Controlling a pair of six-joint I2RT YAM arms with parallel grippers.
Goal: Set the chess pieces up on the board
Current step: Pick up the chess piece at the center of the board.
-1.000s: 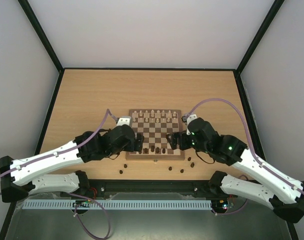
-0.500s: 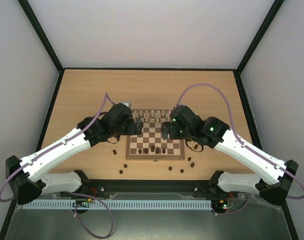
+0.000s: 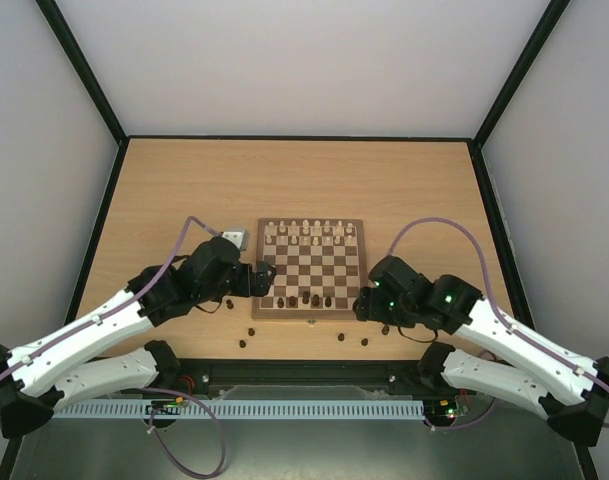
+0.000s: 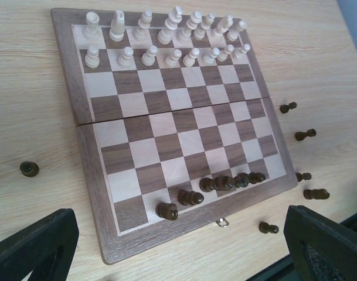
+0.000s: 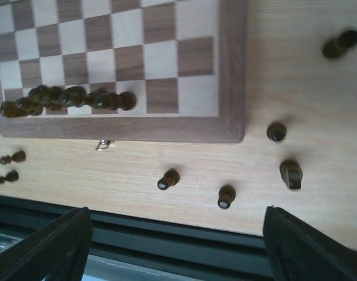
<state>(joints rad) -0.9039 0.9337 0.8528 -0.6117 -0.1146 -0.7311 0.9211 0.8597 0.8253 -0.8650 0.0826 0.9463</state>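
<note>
The board lies mid-table. Cream chess pieces fill its two far rows, seen also in the left wrist view. Several dark pieces stand on its near row, and show in both wrist views. My left gripper hovers at the board's near left corner, open and empty. My right gripper hovers off the near right corner, open and empty, above loose dark pieces on the table.
Loose dark pieces lie on the table: left of the board, in front of it, and at the right. A metal clasp is on the near rim. A black rail bounds the table's near edge.
Both arms drew back from over the board toward the near edge. The left gripper moved to the near left corner, the right to the near right corner. The pieces look unmoved.
</note>
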